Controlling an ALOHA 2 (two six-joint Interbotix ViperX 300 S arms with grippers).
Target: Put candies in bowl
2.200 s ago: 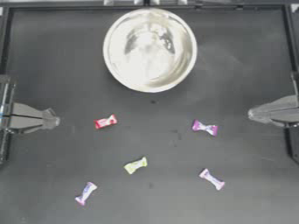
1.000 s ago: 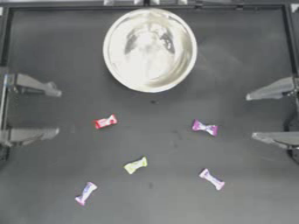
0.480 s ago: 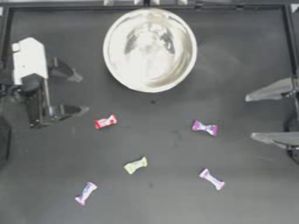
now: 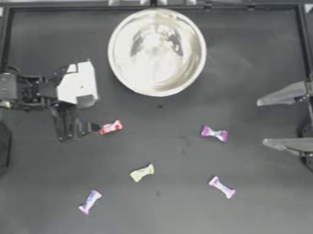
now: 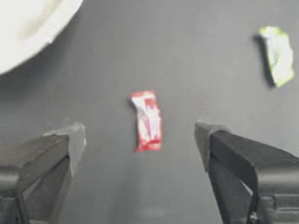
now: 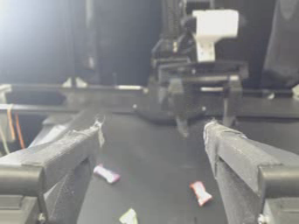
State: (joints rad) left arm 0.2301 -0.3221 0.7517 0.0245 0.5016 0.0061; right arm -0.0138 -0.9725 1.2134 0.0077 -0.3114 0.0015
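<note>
The left gripper (image 5: 140, 144), jaws spread wide and holding nothing, is lining up on the red candy (image 5: 146, 120) lying just ahead between them, probably not yet low enough, so next comes descent, closing, then carrying to the bowl (image 4: 156, 51) beyond

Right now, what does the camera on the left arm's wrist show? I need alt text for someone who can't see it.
The left gripper, jaws open, hangs over a dark table with a red candy lying between and just ahead of its fingertips. A yellow-green candy lies farther off, and the pale rim of the bowl fills one corner.
</note>
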